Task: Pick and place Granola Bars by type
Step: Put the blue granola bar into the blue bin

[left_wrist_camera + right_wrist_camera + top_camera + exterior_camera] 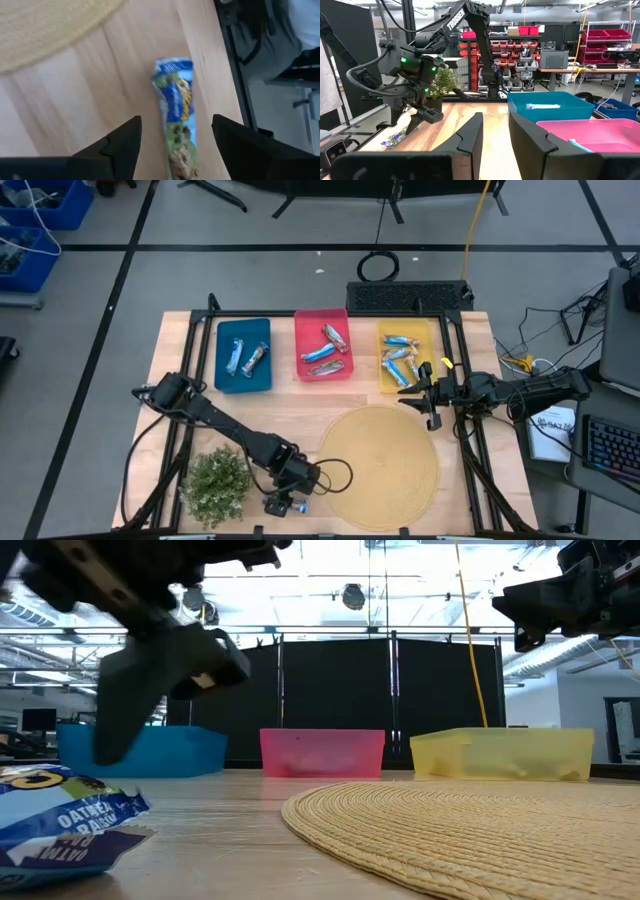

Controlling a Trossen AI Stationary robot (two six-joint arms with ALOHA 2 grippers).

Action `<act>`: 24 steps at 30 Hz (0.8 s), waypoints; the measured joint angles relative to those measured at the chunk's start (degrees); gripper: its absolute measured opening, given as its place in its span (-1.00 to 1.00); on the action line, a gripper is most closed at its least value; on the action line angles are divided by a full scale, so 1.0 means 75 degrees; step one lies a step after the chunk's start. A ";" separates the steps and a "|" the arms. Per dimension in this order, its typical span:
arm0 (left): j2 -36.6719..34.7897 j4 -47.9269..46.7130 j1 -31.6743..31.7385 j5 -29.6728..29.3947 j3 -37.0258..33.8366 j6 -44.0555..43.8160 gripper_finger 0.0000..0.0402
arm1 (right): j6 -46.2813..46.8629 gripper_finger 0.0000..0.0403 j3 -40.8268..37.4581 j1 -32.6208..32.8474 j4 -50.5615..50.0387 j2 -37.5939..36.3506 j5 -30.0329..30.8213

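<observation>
Granola bar (176,125), the last loose one, lies on the table's (180,350) front edge at six o'clock, right under the left gripper (175,145). Its fingers are spread wide, one on each side of the bar's long body. Far off at two o'clock, the right gripper (418,393) waits, only slightly open, near the yellow bin (436,330).

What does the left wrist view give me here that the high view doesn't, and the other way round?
Only the left wrist view shows the blue-wrapped granola bar lying between the open fingers of the left gripper, which are not touching it, on bare wood beside the woven mat.

Only the high view shows the blue bin, pink bin and yellow bin, each holding bars, the plant, and the right gripper by the yellow bin.

Both show that bar, the mat and the table edge.
</observation>
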 joint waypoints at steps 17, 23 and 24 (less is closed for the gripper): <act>0.0038 0.0472 -0.0100 -0.0293 -0.0722 -0.0716 0.25 | 0.0000 -0.57 -0.0002 -0.0002 -0.0001 0.0002 0.0001; 0.0020 0.0834 -0.0117 -0.0210 -0.0944 -0.0766 0.25 | 0.0000 -0.57 0.0000 0.0000 -0.0002 0.0000 0.0001; 0.0020 0.0828 -0.0112 -0.0203 -0.0944 -0.0797 0.24 | 0.0000 -0.57 -0.0001 -0.0001 -0.0002 0.0000 0.0002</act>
